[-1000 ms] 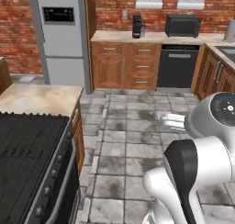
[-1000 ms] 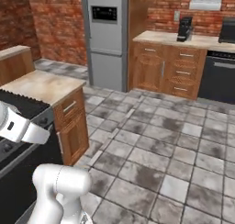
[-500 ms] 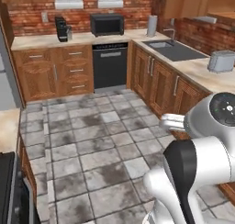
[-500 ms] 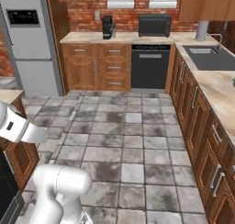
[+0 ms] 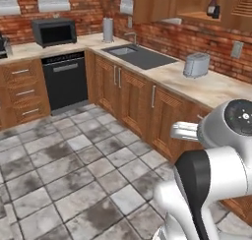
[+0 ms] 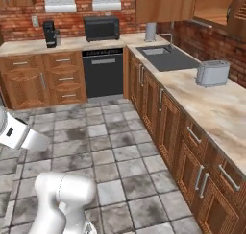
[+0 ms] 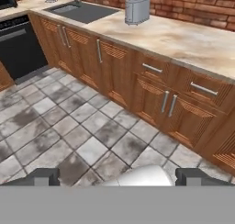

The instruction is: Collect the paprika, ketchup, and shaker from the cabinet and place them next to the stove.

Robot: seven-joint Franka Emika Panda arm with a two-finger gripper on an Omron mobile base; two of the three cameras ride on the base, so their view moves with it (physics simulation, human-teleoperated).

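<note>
Three items are waiting to be collected, and none is in hand: this is judged to be the approach stage, with the base still well short of the cabinet. From the left base view, the open cabinet (image 5: 206, 8) is hanging high at the far right above the long surface (image 5: 197, 84), and two small dark shapes are standing on its shelf; one looks like a narrow-necked bottle, probably the ketchup (image 5: 212, 6), but they are too small to tell apart with any certainty, and the paprika and shaker cannot be picked out. A toaster (image 5: 196, 65) is sitting on the surface below and to the left of that shelf, with the sink (image 5: 138, 56) farther along. From the right base view, the same surface (image 6: 211, 103) is running down the right side, the toaster (image 6: 212, 73) is resting on it, and a corner of the open cabinet (image 6: 214, 5) is showing at the top right, only a dark sliver of one item showing on its shelf. From the hand view, the pincer (image 7: 120, 177) is pointing down toward the tiled floor (image 7: 69, 126) in front of the lower drawers, its two fingertips (image 7: 43, 176) standing fully apart with nothing between them. Next, the base is likely needing to close in on the surface below the cabinet, and the arm will need raising high so the pincer is facing the shelf rather than the floor.
</note>
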